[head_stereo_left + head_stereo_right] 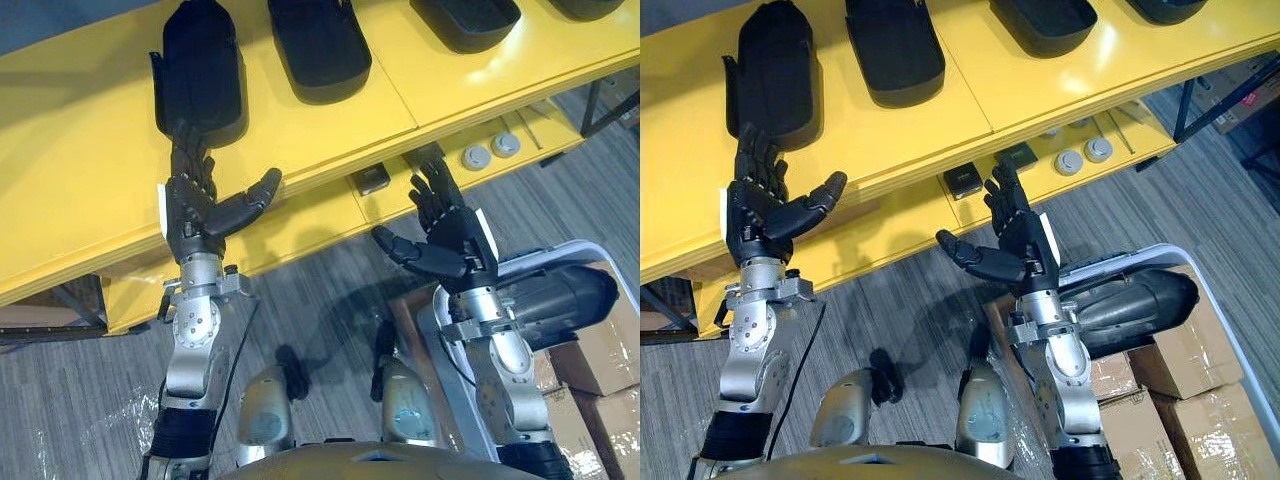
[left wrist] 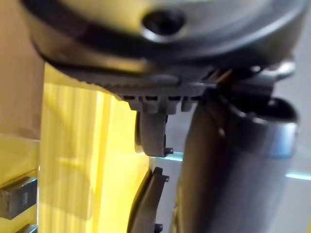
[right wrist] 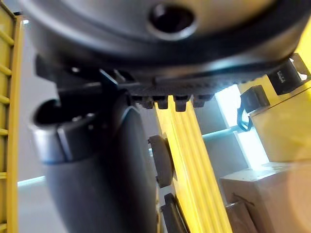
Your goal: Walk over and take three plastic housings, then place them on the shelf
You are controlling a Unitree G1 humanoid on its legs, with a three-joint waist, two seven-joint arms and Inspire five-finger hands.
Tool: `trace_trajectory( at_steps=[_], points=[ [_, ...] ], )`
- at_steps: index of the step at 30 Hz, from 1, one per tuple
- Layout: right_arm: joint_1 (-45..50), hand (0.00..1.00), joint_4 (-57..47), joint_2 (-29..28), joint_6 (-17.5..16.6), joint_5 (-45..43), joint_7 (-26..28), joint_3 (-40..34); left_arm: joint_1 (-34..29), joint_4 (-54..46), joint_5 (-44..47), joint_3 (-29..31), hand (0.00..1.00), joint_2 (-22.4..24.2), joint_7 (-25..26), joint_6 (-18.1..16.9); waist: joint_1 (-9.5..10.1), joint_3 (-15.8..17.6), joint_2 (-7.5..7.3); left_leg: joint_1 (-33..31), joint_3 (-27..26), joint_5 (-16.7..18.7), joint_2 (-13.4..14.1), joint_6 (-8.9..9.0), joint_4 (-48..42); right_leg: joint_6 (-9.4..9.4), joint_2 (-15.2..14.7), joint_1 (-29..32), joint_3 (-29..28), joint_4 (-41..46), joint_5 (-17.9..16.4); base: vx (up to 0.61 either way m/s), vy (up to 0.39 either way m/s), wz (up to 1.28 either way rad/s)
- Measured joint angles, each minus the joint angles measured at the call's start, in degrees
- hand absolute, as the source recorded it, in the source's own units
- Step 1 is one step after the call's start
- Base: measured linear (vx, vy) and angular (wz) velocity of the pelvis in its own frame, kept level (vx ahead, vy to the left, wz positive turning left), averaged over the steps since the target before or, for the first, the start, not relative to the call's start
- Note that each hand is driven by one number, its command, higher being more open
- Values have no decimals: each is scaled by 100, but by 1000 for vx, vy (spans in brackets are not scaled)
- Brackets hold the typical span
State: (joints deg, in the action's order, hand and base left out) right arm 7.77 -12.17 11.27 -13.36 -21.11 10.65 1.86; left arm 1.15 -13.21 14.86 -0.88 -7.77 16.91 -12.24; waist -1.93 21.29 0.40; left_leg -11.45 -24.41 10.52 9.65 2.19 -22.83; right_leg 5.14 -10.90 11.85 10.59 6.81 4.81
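Several black plastic housings lie on the yellow shelf top (image 1: 330,130): one (image 1: 200,70) straight ahead of my left hand, a second (image 1: 320,45) to its right, a third (image 1: 468,20) further right. My left hand (image 1: 195,210) is raised in front of the shelf edge, fingers straight and thumb spread, holding nothing, its fingertips just short of the nearest housing. My right hand (image 1: 450,235) hovers lower, in front of the lower shelf level, also open and empty. Another black housing (image 1: 555,295) lies in a white bin to my right.
The lower yellow shelf level (image 1: 440,185) carries a small black block (image 1: 371,178) and two grey round caps (image 1: 490,150). Cardboard boxes (image 1: 600,370) are stacked at the lower right inside the white bin (image 1: 600,255). Grey plank floor lies below.
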Motion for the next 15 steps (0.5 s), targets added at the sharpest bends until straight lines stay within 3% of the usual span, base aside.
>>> trace_trajectory(
  at_steps=[9, 15],
  points=[
    [88, 100, -423, -3, -1, 15, -9, 88, 160, -1, -12, -2, 100, 10, 376, -130, -8, 130, -23, -13, -106, -1, 3, 2, 18, -2, 1, 160, -141, 101, -2, -24, -3, -7],
    [117, 100, -639, -60, -124, 102, 4, 87, -82, -240, 8, 4, 100, 38, 265, -130, 0, 131, -28, 75, -74, -52, -37, 5, 123, -2, -8, 78, -101, 91, -3, 8, -1, 4]
  ],
)
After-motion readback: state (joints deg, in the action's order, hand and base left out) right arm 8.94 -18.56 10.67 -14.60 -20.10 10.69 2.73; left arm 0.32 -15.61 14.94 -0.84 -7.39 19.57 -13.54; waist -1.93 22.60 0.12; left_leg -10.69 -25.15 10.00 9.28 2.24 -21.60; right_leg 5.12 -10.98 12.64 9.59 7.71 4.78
